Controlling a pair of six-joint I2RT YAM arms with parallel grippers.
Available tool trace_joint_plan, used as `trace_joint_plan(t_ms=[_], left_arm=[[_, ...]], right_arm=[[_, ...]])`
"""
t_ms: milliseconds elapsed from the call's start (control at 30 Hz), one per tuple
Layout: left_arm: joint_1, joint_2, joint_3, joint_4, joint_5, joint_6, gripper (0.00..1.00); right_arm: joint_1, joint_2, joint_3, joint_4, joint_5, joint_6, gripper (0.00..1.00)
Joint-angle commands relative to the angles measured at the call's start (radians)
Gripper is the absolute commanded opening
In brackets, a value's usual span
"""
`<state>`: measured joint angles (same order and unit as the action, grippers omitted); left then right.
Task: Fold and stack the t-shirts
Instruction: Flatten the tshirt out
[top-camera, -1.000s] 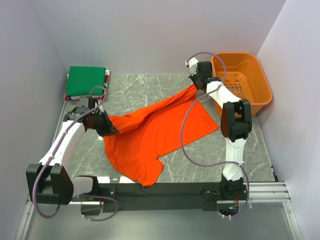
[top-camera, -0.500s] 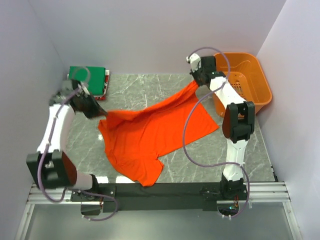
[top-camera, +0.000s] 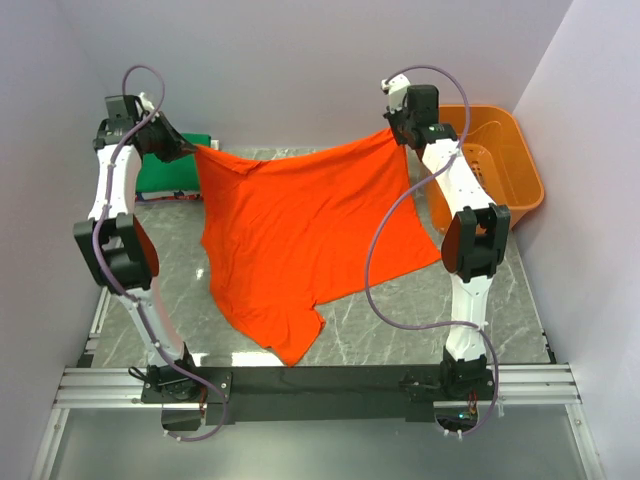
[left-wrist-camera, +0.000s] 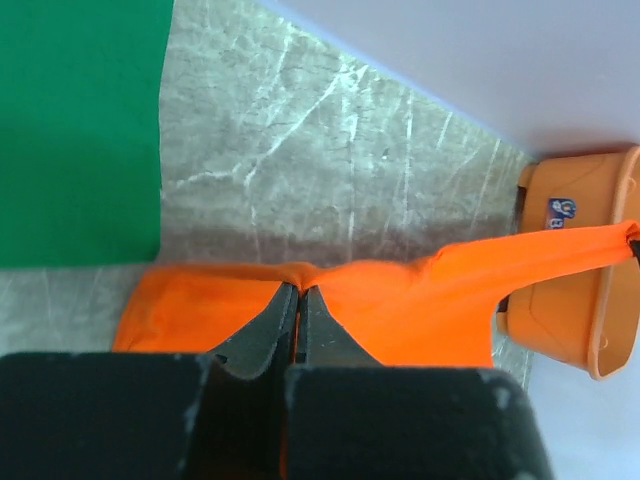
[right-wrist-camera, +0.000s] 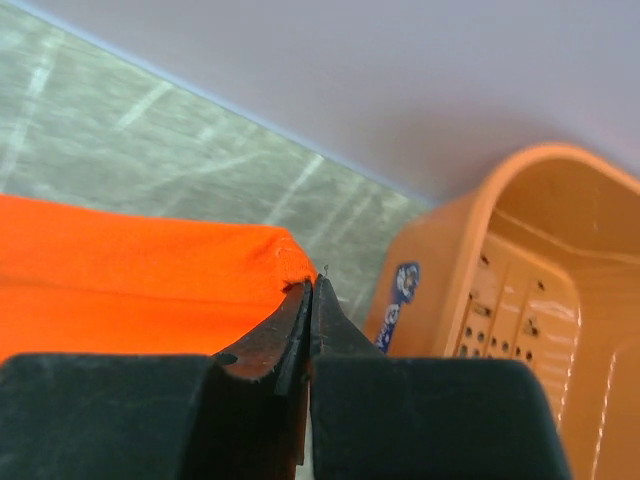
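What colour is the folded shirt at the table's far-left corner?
The folded shirt is green; left wrist view.

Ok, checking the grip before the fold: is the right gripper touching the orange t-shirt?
Touching. In the right wrist view the right gripper is shut on a corner of the orange t-shirt, the cloth pinched at its tips.

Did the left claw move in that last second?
Yes. The left gripper, shut on the orange shirt, has gone from the near side of the green folded shirt to its far edge.
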<state>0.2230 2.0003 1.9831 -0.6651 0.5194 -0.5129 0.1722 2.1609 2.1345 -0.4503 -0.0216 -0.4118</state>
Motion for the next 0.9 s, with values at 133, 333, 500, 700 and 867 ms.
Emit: trace_joint_plan(t_ms=[133, 333, 500, 700, 867], left_arm=[[-0.076, 0.153, 0.181, 0.145, 0.045, 0.054, 0.0], [-0.163, 0.383, 0.425, 0.223, -0.042, 0.083, 0.01], [-0.174, 0.463, 0.462, 0.38, -0.136, 0.126, 0.73], [-0.165, 0.245, 0.306, 0.306, -0.075, 0.267, 0.86], [-0.175, -0.051, -0.074, 0.072, 0.105, 0.502, 0.65]], right_arm=[[-0.014, -0.049, -0.191, 0.133, 0.198, -0.013, 0.0], [-0.011, 0.152, 0.073, 0.043, 0.294, -0.009, 0.01], [0.01, 0.214, 0.204, -0.12, 0.289, 0.013, 0.55], [0.016, -0.097, -0.141, -0.169, 0.062, -0.056, 0.67], [0.02, -0.202, -0.258, -0.417, -0.104, -0.114, 0.51]])
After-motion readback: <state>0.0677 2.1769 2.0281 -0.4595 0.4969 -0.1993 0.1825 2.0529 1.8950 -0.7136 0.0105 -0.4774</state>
